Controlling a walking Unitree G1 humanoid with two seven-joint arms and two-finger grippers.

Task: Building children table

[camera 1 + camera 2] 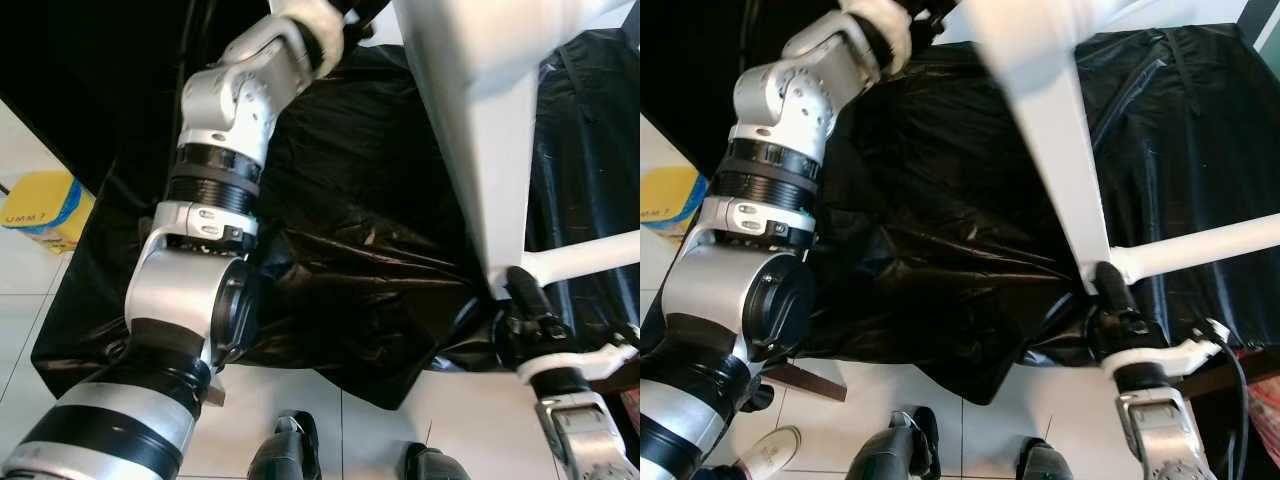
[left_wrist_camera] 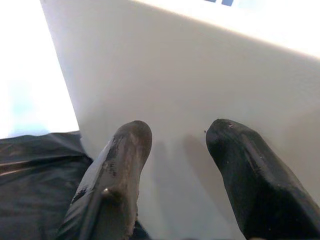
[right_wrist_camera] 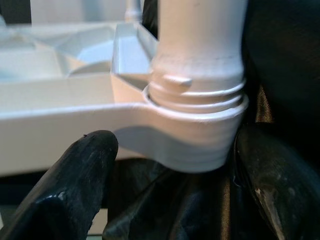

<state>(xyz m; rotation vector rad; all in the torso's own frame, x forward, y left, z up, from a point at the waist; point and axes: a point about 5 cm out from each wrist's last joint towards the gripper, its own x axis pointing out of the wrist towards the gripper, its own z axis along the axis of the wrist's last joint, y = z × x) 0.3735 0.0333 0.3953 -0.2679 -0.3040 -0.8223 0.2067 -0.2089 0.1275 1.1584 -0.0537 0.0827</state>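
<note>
Robot steadies a white tabletop [image 1: 470,110] tilted on edge over black sheeting [image 1: 350,250].

The left hand [image 2: 175,165] rests against the top's flat face, fingers spread, gripping nothing. The right hand [image 3: 170,185] sits open under the corner socket [image 3: 200,145], where a white leg [image 1: 1210,245] is screwed in, fingers either side without closing. The plastic looks light, stiff and smooth, likely slippery; the rim or leg base seems the surest hold.

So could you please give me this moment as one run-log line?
left gripper: open, at white plastic tabletop | right gripper: open around threaded white leg corner socket
</note>
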